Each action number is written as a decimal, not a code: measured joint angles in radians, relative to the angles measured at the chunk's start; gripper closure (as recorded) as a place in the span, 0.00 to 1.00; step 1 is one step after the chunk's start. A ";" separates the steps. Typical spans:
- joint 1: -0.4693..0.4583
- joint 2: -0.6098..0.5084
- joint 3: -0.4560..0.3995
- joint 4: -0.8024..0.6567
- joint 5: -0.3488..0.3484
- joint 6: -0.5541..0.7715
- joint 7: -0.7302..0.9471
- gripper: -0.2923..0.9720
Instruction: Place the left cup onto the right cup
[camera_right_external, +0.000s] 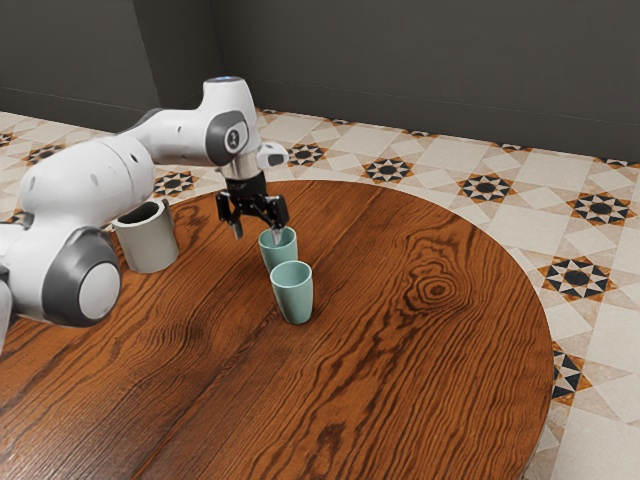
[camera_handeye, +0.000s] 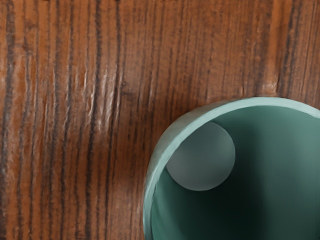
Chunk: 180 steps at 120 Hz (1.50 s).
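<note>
Two teal cups stand upright on the wooden table (camera_right_external: 420, 380). The farther cup (camera_right_external: 280, 256) is just behind the nearer cup (camera_right_external: 292, 292), close to it. My gripper (camera_right_external: 257, 232) hangs over the farther cup's rim on the exterior view's left side, open. One finger (camera_right_external: 277, 238) reaches down at the cup's mouth and the other finger (camera_right_external: 238, 229) stands outside the cup, apart from its wall. The wrist view looks straight down into this teal cup (camera_handeye: 250, 190), with its pale rim and grey bottom at the lower right.
A grey-white mug (camera_right_external: 148, 240) stands toward the exterior view's left, beside my arm's elbow. The round table's edge curves along the right, with patterned floor tiles (camera_right_external: 560, 200) beyond. Bare wood stretches in front of the cups.
</note>
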 joint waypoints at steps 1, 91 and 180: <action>0.000 0.001 -0.001 0.003 0.000 0.000 0.000 0.25; 0.026 0.094 -0.021 0.104 0.000 0.005 0.001 0.25; 0.027 0.109 -0.022 0.112 -0.003 0.017 0.003 0.67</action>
